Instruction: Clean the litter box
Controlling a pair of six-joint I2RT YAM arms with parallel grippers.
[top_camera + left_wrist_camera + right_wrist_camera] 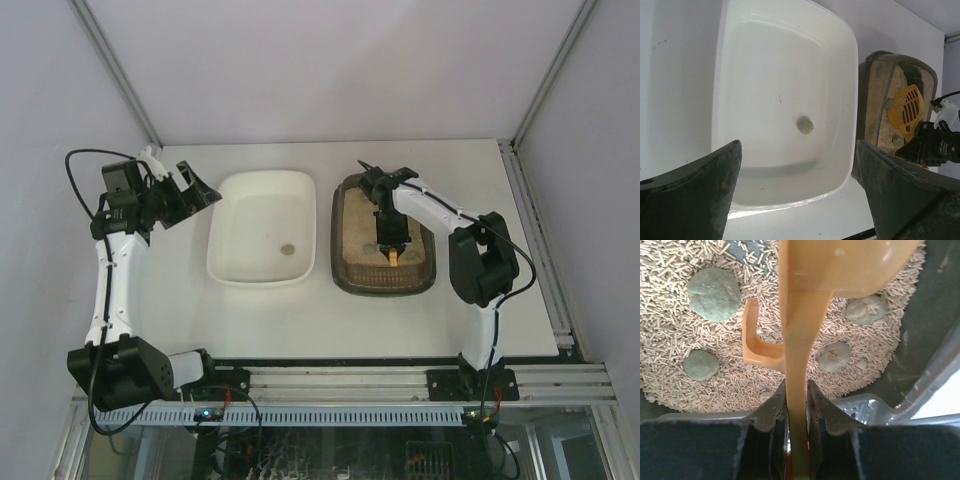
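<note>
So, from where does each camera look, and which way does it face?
Top external: above, behind the arms, facing down; both arms show, left hand open, right hand over the litter box.
Left wrist: faces the white tub; own fingers at the bottom.
Right wrist: faces down the orange scoop onto litter lumps; own fingers grip it.
All views share litter box and scoop.

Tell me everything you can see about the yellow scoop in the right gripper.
The scoop looks like glossy yellow-orange plastic: a long narrow handle with a small hook branching off one side, widening into a slotted head. The right gripper is shut on the handle near its end. The head is over the pellet litter inside the litter box, with grey-green clumps around it; whether it touches the litter is unclear.
</note>
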